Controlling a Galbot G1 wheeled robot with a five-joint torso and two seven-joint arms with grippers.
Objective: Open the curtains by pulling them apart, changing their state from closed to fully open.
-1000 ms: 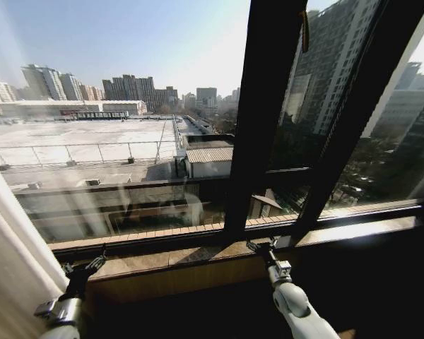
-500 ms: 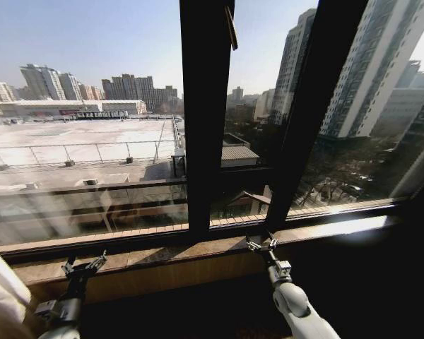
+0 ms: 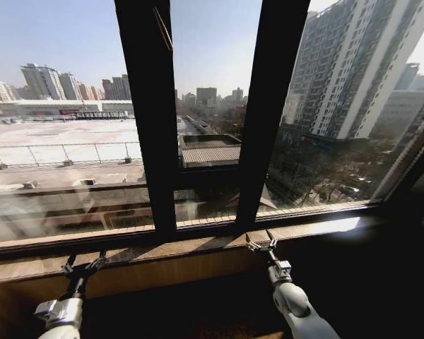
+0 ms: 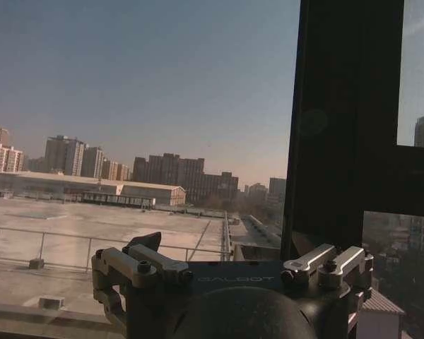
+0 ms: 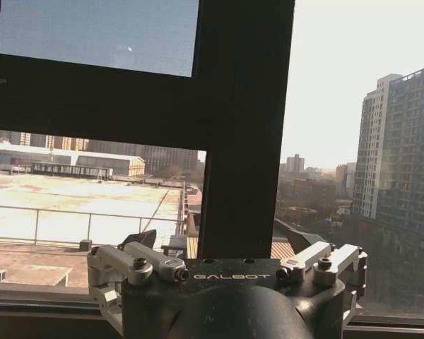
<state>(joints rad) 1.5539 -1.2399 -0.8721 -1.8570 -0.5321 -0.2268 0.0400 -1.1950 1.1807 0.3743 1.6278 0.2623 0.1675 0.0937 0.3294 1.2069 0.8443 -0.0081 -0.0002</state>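
The curtains are out of view. Bare window glass and dark window posts point(image 3: 152, 127) stand in front of me, with the city outside. My left gripper point(image 3: 83, 265) is held low at the wooden sill point(image 3: 198, 247), open, with nothing between its fingers. Further along the sill, below the right-hand post point(image 3: 265, 120), my right gripper point(image 3: 260, 241) is also open and holds nothing. The left wrist view looks past the open left gripper point(image 4: 222, 244) at sky and a dark post point(image 4: 346, 127). The right wrist view looks past the open right gripper point(image 5: 219, 240) at a post point(image 5: 244, 127).
The sill runs across the whole width, with a dark wall panel point(image 3: 198, 296) below it. At the far right a dark slanted window frame edge point(image 3: 417, 162) closes the view. Both arms hang close to the sill without touching the glass.
The head camera has swung, so the window posts sit further left in the picture. The cream curtain at the left edge has slid out of view. Both grippers keep their places.
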